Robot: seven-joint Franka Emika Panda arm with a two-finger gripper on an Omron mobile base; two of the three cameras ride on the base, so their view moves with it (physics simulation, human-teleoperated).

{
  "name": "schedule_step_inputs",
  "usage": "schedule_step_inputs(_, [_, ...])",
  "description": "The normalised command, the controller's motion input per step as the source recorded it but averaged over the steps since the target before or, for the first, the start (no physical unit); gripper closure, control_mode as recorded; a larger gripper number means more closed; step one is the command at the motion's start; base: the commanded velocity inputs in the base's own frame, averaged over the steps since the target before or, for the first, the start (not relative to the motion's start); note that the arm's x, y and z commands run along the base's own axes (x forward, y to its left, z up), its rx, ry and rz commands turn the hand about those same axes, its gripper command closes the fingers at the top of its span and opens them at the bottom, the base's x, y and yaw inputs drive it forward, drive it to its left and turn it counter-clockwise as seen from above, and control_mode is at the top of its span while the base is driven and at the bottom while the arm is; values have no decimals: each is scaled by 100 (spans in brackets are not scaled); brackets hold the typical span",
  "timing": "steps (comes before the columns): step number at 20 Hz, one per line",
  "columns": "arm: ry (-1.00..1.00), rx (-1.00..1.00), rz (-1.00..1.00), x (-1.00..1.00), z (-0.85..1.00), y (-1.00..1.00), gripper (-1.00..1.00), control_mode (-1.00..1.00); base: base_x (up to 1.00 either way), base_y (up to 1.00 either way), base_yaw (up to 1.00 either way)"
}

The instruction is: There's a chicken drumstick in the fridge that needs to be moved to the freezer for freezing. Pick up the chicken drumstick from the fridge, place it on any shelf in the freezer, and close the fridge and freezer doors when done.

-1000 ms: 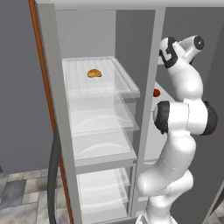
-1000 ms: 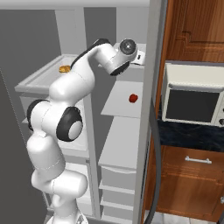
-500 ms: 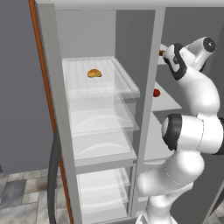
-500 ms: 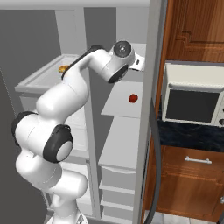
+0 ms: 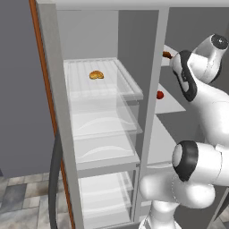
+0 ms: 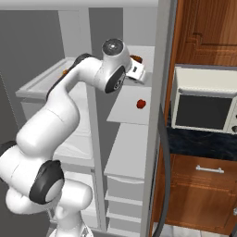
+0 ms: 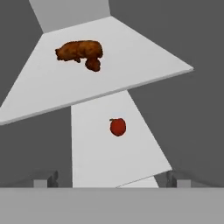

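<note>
my gripper (image 7: 112, 179): jaws spread wide, holding nothing | chicken drumstick (image 7: 80, 53): lying on the upper freezer shelf (image 7: 144, 57) | red fruit (image 7: 117, 127): on the shelf below | doors: open

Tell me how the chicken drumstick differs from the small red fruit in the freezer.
The chicken drumstick is brown, lumpy and elongated; the red fruit is bright red, smooth and round. The drumstick is larger. The drumstick lies on the upper shelf, the fruit on the shelf below. Both rest loose on plain grey shelves.
</note>
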Motion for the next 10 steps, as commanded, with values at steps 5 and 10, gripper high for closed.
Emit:
schedule_step_inputs(5, [0,0,0,-100,-1,3,-100,-100,0,0,0])
schedule_step_inputs(10, [0,1,0,-87,-14,46,-100,-100,0,0,0])
